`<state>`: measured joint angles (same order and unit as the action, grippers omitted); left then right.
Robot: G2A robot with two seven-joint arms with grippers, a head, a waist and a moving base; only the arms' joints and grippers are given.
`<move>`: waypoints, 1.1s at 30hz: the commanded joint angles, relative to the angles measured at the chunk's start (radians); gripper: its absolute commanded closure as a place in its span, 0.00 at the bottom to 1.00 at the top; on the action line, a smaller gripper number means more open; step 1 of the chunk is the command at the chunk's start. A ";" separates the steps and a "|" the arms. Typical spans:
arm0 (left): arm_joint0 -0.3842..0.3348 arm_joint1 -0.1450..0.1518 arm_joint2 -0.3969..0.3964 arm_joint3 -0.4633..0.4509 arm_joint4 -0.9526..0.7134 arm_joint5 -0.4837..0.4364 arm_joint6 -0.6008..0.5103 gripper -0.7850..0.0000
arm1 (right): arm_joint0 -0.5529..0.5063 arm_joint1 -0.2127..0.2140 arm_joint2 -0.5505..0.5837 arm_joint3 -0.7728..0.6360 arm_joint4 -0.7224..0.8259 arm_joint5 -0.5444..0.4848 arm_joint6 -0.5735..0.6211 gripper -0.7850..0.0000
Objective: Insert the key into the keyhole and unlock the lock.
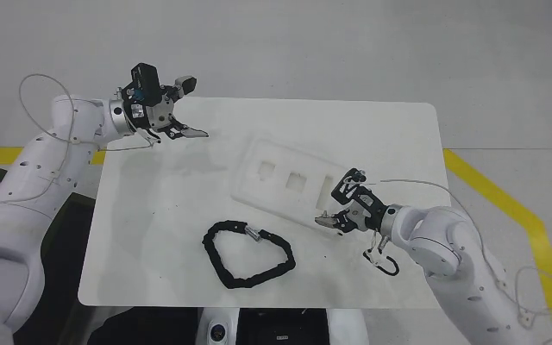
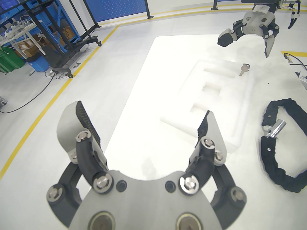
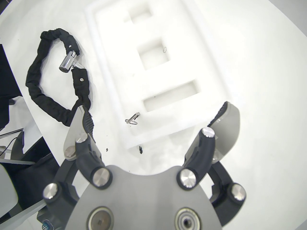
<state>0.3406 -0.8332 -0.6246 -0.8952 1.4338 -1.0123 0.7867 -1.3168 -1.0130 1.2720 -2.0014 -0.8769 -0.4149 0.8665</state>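
Note:
A black fabric-covered chain lock (image 1: 226,267) lies in a loop near the table's front edge, with its silver lock cylinder (image 1: 253,233) (image 3: 67,62) (image 2: 275,128) at the top of the loop. The small metal key (image 3: 132,119) (image 2: 244,69) stands tilted on its edge on a white foam tray (image 1: 259,168). My right gripper (image 1: 335,200) (image 3: 153,110) hovers open well above the key, which stands on the tray between its fingers. My left gripper (image 1: 191,108) (image 2: 144,113) stands open and empty over the table's far left corner.
The foam tray (image 3: 182,56) has three rectangular recesses and sits in the middle of the white table (image 1: 155,224). A few dark specks lie by the tray's near corner. Bare tabletop lies left of the chain and along the far edge.

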 commanded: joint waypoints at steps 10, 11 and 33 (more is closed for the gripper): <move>0.000 0.000 0.000 0.000 0.000 0.000 0.000 0.00 | 0.000 0.000 0.000 0.000 0.000 -0.001 0.000 0.00; 0.000 0.000 0.000 0.000 0.000 0.000 0.000 0.00 | 0.000 0.000 0.000 0.000 0.000 -0.001 0.000 0.00; 0.000 0.000 0.000 0.000 0.000 0.000 0.000 0.00 | -0.025 -0.017 -0.069 -0.127 0.136 0.385 0.180 0.00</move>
<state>0.3406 -0.8332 -0.6246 -0.8952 1.4338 -1.0123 0.7867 -1.3442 -1.0288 1.2079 -2.1315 -0.7573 -0.0450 1.0440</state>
